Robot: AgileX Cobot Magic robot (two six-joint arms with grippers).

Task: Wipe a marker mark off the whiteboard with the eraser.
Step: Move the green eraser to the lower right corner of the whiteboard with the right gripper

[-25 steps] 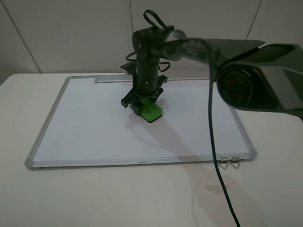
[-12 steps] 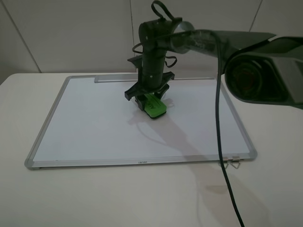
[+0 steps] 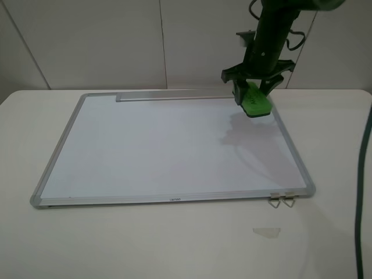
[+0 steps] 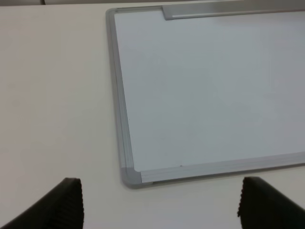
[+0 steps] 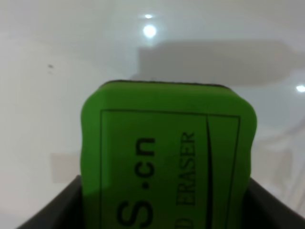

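Observation:
The whiteboard (image 3: 163, 145) lies flat on the table, with its grey tray strip (image 3: 168, 97) along the far edge. No marker mark shows on it in any view. My right gripper (image 3: 256, 87) is shut on the green eraser (image 3: 254, 102) and holds it in the air over the board's far right corner. In the right wrist view the eraser (image 5: 167, 157) fills the lower middle of the picture, between the dark fingers (image 5: 52, 212). My left gripper (image 4: 162, 210) stands open above the table near the board's corner (image 4: 131, 174), holding nothing; the exterior view does not show it.
Two metal clips (image 3: 281, 200) stick out at the board's near right corner. A small clear scrap (image 3: 266, 232) lies on the white table (image 3: 145, 244) in front of them. A dark cable (image 3: 363, 192) hangs down the right side.
The right gripper, still shut on the eraser, has lifted off the middle of the board and swung up and right to the far right corner.

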